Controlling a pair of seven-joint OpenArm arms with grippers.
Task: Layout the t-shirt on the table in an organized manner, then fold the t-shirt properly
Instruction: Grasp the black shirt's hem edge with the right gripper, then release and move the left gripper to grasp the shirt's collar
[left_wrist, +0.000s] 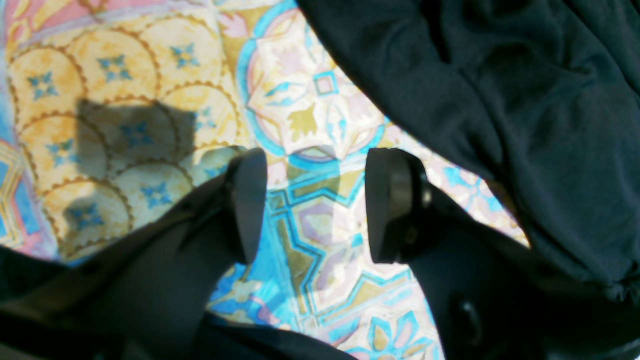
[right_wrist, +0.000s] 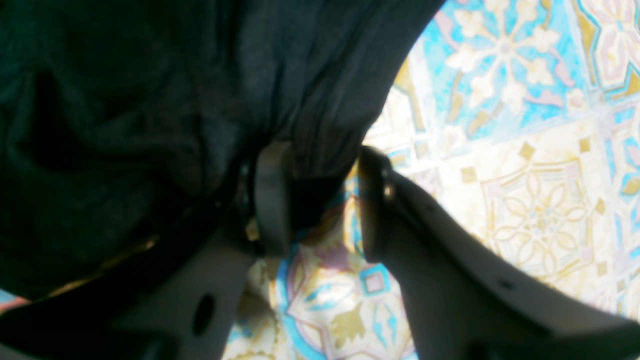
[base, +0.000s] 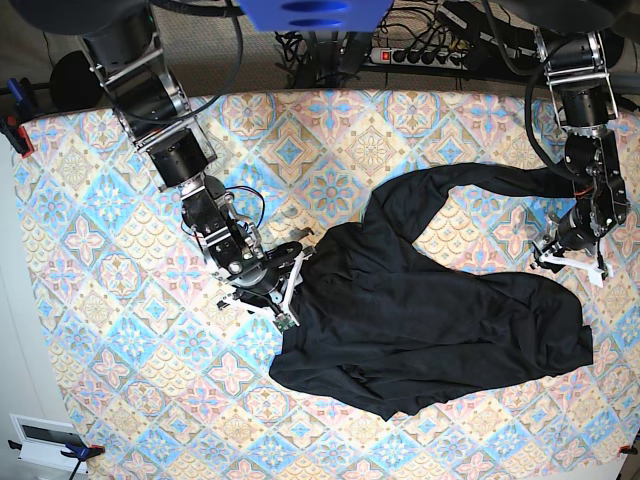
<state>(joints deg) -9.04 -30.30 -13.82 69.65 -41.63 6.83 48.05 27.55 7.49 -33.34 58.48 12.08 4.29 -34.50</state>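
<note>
The t-shirt (base: 420, 320) is spread in a crumpled black mass over the middle and right part of the worktop (base: 100, 300), whose covering is patterned with blue, pink, cream and yellow tiles. One long fold is stretched toward the far right edge, near the left tool (base: 572, 262).

The left tool (left_wrist: 316, 205) is seen in its wrist view with its jaws held partly apart over bare patterned cloth; nothing is held between them, and the t-shirt (left_wrist: 500, 110) lies just beside it.

The right tool (base: 290, 285) is placed at the shirt's left edge. In its wrist view, the right tool (right_wrist: 322, 200) is parted narrowly, and a bit of the black fabric (right_wrist: 150, 110) lies loose between its fingers (right_wrist: 272, 195).
</note>
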